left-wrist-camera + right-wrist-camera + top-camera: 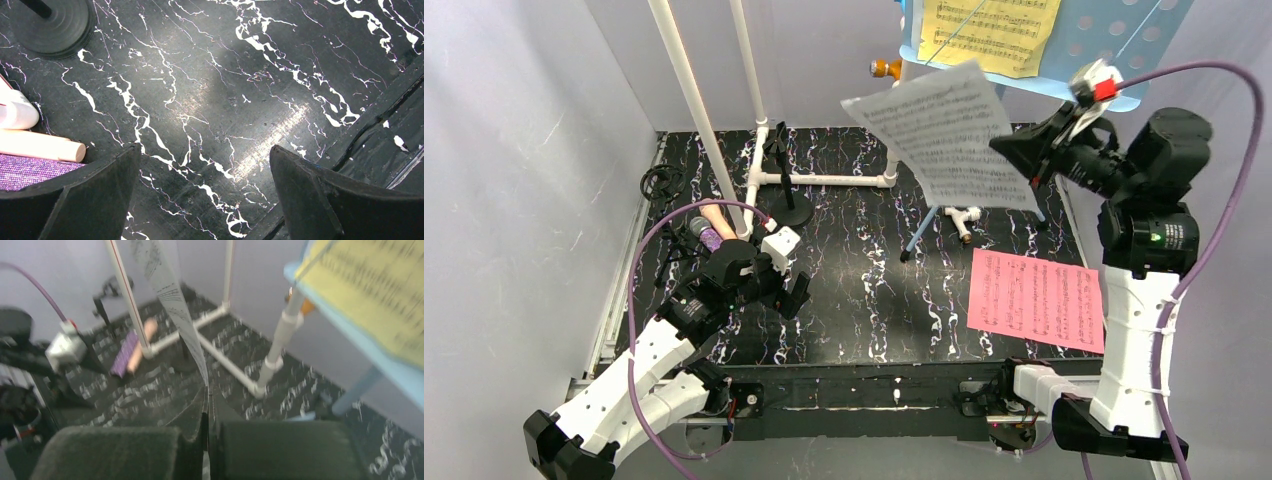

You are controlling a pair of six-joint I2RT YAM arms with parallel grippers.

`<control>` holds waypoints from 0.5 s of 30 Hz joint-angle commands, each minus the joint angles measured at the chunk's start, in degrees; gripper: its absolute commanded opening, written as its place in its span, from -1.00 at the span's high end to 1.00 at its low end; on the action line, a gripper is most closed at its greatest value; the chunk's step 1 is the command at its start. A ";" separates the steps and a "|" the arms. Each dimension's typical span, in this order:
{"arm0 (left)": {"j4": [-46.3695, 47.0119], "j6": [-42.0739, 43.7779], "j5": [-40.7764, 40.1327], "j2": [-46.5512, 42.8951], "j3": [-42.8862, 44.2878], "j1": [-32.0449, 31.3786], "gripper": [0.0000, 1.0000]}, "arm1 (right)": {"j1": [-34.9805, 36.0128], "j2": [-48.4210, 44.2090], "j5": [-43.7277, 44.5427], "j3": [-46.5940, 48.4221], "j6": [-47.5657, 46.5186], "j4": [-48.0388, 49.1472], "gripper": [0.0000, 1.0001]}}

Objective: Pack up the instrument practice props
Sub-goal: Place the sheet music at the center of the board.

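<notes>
My right gripper [1016, 152] is raised at the right and shut on the edge of a white sheet-music page [944, 135], which hangs in the air in front of the light-blue music rack [1139, 35]. In the right wrist view the fingers [190, 415] pinch that page [170, 290] edge-on. A yellow page [994, 30] rests on the rack. A pink page [1036, 298] lies flat on the table at the right. My left gripper [794, 288] hovers open and empty [205, 150] over the dark marbled table. Beside it lie the pink microphone [42, 145] and the glittery purple microphone [27, 171].
A white pipe frame [824, 180] stands at the back of the table, with a tall post [686, 95] leaning up left. The black round-base mic mount [790, 212] stands inside it, and a black tripod [660, 182] is by the left wall. Grey walls enclose three sides.
</notes>
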 commanded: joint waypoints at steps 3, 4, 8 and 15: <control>-0.11 0.65 0.73 0.21 0.19 0.36 -0.99 | -0.06 -2.20 5.14 -5.29 -31.54 -26.50 0.97; -0.13 0.63 0.73 0.30 0.15 0.37 -0.99 | -0.08 -1.83 6.69 -5.75 -35.43 -30.13 0.97; -0.20 0.62 0.73 0.53 0.20 0.37 -0.99 | -0.09 0.68 13.07 -5.65 -51.49 -44.48 0.97; -0.20 0.53 0.90 0.96 0.18 0.37 -0.99 | 0.02 -0.44 25.17 -9.65 -62.96 -52.92 0.97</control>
